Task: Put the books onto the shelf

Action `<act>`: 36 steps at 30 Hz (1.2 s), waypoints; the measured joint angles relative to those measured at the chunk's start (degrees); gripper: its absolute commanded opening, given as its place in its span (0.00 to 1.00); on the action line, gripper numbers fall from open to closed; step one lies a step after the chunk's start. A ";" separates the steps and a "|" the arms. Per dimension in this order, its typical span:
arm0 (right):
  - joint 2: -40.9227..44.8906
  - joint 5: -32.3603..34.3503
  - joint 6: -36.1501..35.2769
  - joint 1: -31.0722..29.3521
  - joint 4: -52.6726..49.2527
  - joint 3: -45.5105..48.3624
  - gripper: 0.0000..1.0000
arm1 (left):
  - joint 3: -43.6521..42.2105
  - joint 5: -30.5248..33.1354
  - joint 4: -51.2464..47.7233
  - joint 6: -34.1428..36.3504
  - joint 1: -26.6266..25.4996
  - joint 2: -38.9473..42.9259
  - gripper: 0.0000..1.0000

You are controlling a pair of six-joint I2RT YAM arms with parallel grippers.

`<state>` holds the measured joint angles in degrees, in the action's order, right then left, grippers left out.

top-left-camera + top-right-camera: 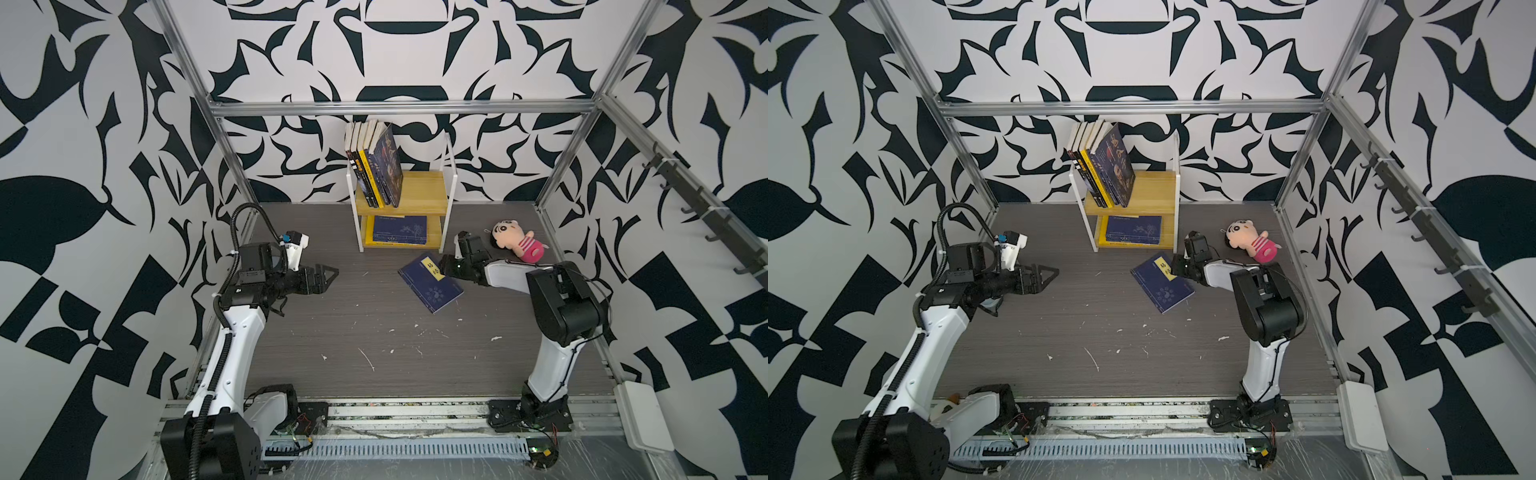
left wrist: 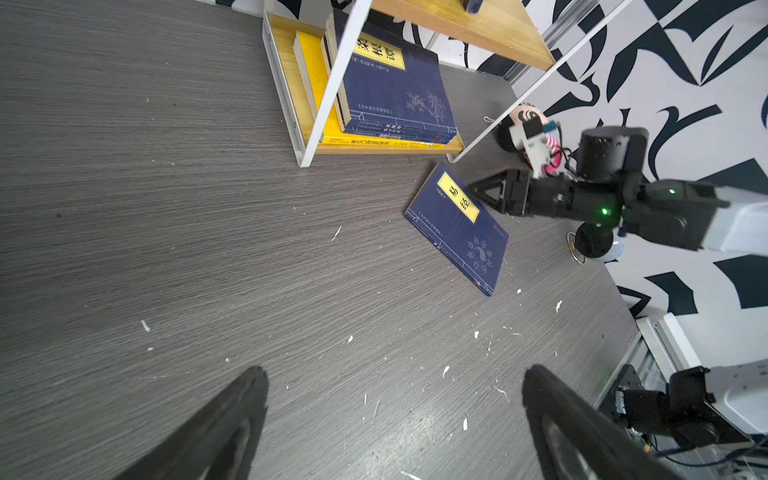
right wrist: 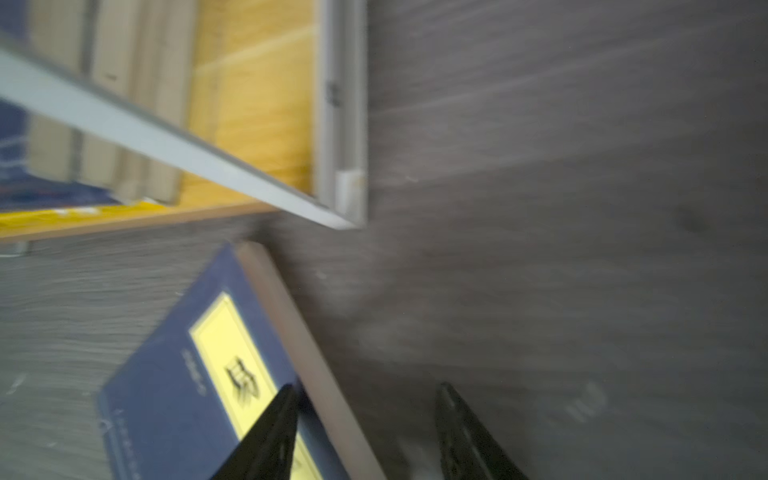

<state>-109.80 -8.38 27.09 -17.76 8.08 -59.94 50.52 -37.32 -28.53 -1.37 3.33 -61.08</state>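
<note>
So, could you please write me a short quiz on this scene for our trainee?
1. True or false: the loose book lies on the shelf.
2. The top-tier books are: A stacked flat, B standing, C spread open?
3. Fill in: the left gripper holds ___.
Key: 1 false, it lies on the table; 2 B; 3 nothing.

L gripper [image 1: 330, 276] wide open, tilted down – R gripper [image 1: 444, 266] low, jaws parted
</note>
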 measured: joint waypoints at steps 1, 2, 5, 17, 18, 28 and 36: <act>-0.61 -1.16 -0.17 -0.37 1.38 -0.13 0.51 | -0.22 -0.09 -0.02 0.31 0.00 0.00 1.00; -1.01 -2.12 -0.35 -0.90 2.49 -0.11 0.50 | -0.37 -0.20 -0.09 0.68 0.00 0.00 1.00; -1.62 -4.33 -0.76 -3.80 5.75 0.85 0.47 | -0.70 -0.50 -0.15 1.97 -0.09 -0.02 1.00; 0.46 -6.99 0.35 -21.66 17.00 8.92 0.51 | -3.56 -1.44 0.39 5.29 -5.01 -4.28 0.99; 2.34 -6.05 0.94 -22.16 15.39 10.19 0.53 | -3.76 -1.09 0.48 5.27 -5.70 -5.14 0.99; 29.99 11.32 14.69 -26.88 0.20 21.75 0.58 | -2.54 3.89 1.75 4.33 -11.02 -18.93 0.98; 29.57 18.05 29.14 -39.28 -3.28 28.63 0.57 | 4.26 4.22 1.05 3.10 -13.64 -29.90 0.98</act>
<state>-80.23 9.67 56.23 -57.04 4.80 -31.31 54.78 -33.10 -27.49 1.74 -10.31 -90.98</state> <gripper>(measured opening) 0.576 0.979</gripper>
